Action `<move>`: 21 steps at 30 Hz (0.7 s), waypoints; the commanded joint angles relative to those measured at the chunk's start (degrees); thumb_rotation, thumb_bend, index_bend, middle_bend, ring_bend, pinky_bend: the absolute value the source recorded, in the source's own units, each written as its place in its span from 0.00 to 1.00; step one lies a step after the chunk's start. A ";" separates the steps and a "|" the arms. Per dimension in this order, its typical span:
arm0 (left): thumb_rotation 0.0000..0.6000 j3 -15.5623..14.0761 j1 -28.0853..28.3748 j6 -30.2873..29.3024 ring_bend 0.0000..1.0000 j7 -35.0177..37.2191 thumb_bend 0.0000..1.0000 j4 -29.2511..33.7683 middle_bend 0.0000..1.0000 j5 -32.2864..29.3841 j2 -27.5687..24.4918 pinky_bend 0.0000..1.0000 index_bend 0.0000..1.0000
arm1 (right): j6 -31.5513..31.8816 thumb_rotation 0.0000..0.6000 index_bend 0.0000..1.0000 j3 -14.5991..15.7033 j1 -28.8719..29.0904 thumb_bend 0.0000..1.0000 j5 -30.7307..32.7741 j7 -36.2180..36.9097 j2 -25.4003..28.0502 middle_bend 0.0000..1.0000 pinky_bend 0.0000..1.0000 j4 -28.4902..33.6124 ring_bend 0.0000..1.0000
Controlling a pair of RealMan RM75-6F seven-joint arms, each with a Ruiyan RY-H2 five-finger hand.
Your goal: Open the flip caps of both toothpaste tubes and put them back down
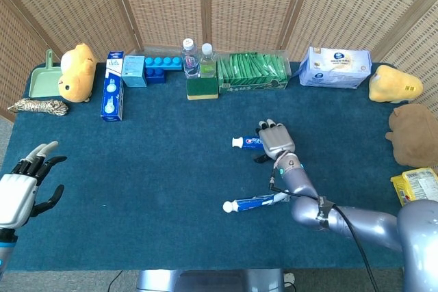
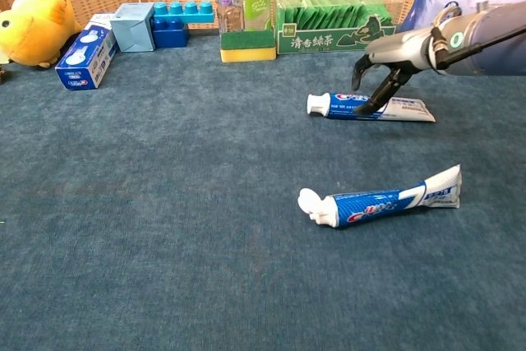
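Centrally in the head view, the silver right hand (image 1: 276, 140) lies over the tail end of the farther blue-and-white toothpaste tube (image 1: 250, 143), whose white cap points toward the left of the frame. From the chest view, dark fingertips (image 2: 367, 108) come down onto the tube's (image 2: 370, 107) top surface around its middle; the tube lies flat on the blue carpeted bench (image 2: 164, 203), and whether the fingers actually clamp it cannot be told, though they are curled downward rather than spread. The nearer blue-and-white toothpaste tube (image 2: 382, 199) lies lower in the frame, right of centre, its round white cap to the left and its crimped tail tilted up to the right; nothing touches it. In the head view this tube (image 1: 256, 202) sits just beside the right forearm. The white left hand (image 1: 20, 186) hovers at the lower left edge of the head view, fingers apart and holding nothing, well apart from both tubes. Along the upper edge of the bench stand a yellow plush toy (image 1: 75, 72), a blue-and-white toothpaste box (image 1: 113, 94), blue building blocks (image 1: 161, 68), two clear plastic bottles (image 1: 198, 58) and a green packet tray (image 1: 252, 73)
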State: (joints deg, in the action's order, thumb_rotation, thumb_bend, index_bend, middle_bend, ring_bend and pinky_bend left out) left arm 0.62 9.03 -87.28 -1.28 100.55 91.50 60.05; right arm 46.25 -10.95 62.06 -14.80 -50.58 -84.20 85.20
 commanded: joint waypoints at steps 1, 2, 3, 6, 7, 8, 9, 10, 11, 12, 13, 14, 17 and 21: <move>1.00 -0.01 -0.12 0.04 0.10 0.01 0.37 -0.07 0.10 -0.06 -0.10 0.24 0.22 | -0.75 0.57 0.21 1.54 1.50 0.35 1.82 -1.15 0.33 0.10 0.20 0.23 0.02; 1.00 -0.01 -0.16 0.10 0.10 0.03 0.37 -0.11 0.10 -0.12 -0.13 0.24 0.22 | -0.69 0.57 0.21 2.02 1.82 0.35 2.05 -1.33 0.51 0.10 0.20 0.63 0.02; 1.00 0.02 -0.19 0.21 0.10 0.08 0.37 -0.17 0.10 -0.25 -0.14 0.24 0.22 | -0.56 0.57 0.21 2.62 2.07 0.35 2.10 -1.59 0.93 0.10 0.20 1.68 0.02; 1.00 0.15 -0.16 0.34 0.09 0.16 0.37 -0.26 0.10 -0.27 -0.05 0.24 0.22 | 0.39 0.58 0.21 3.49 2.37 0.35 1.61 -1.31 1.84 0.10 0.20 4.09 0.02; 1.00 0.18 -0.14 0.39 0.09 0.17 0.37 -0.26 0.10 -0.24 -0.01 0.24 0.22 | 0.61 0.58 0.21 3.66 2.39 0.35 1.43 -1.13 2.05 0.10 0.20 4.68 0.02; 1.00 0.20 -0.11 0.46 0.09 0.17 0.37 -0.26 0.10 -0.17 0.04 0.24 0.22 | 0.94 0.58 0.21 3.96 2.40 0.35 1.11 -0.92 2.37 0.11 0.20 5.56 0.02; 1.00 0.22 -0.06 0.54 0.09 0.16 0.37 -0.25 0.10 -0.06 0.08 0.24 0.22 | 1.32 0.58 0.21 4.28 2.41 0.35 0.75 -0.73 2.66 0.11 0.20 6.42 0.02; 1.00 0.23 -0.02 0.59 0.09 0.12 0.37 -0.26 0.10 0.05 0.13 0.24 0.22 | 1.66 0.58 0.22 4.58 2.38 0.35 0.32 -0.48 2.92 0.11 0.20 7.25 0.02; 1.00 0.23 0.03 0.67 0.09 0.06 0.37 -0.22 0.10 0.24 0.19 0.24 0.21 | 2.11 0.58 0.22 5.08 2.21 0.35 -0.53 -0.11 3.30 0.11 0.20 8.71 0.02; 1.00 0.26 0.04 0.70 0.09 0.01 0.37 -0.21 0.09 0.27 0.23 0.24 0.21 | 2.67 0.58 0.22 5.41 1.97 0.35 -1.49 0.26 3.64 0.11 0.20 9.67 0.02; 1.00 0.31 0.05 0.73 0.09 0.03 0.37 -0.21 0.09 0.25 0.26 0.24 0.21 | 3.09 0.58 0.22 5.61 1.79 0.35 -2.39 0.69 3.82 0.11 0.20 10.13 0.03; 1.00 0.34 0.04 0.75 0.09 0.07 0.37 -0.19 0.09 0.27 0.26 0.23 0.21 | 3.51 0.58 0.22 5.75 1.56 0.35 -3.58 1.36 3.96 0.12 0.20 10.42 0.03; 1.00 0.29 -0.10 0.64 0.09 0.01 0.37 -0.11 0.09 0.48 0.17 0.23 0.21 | 3.96 0.61 0.24 5.77 0.97 0.34 -6.50 3.23 4.32 0.12 0.20 10.34 0.04; 1.00 0.20 -0.60 0.28 0.09 0.06 0.37 0.03 0.09 0.38 -0.06 0.23 0.21 | 4.87 0.72 0.24 6.69 -0.54 0.33 -12.07 5.79 4.39 0.13 0.21 8.33 0.05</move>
State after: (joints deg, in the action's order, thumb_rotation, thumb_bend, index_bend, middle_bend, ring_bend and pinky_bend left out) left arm 0.84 8.48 -86.97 -1.23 100.55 91.91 60.02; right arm 50.45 -4.95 62.58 -24.12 -46.57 -80.04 94.62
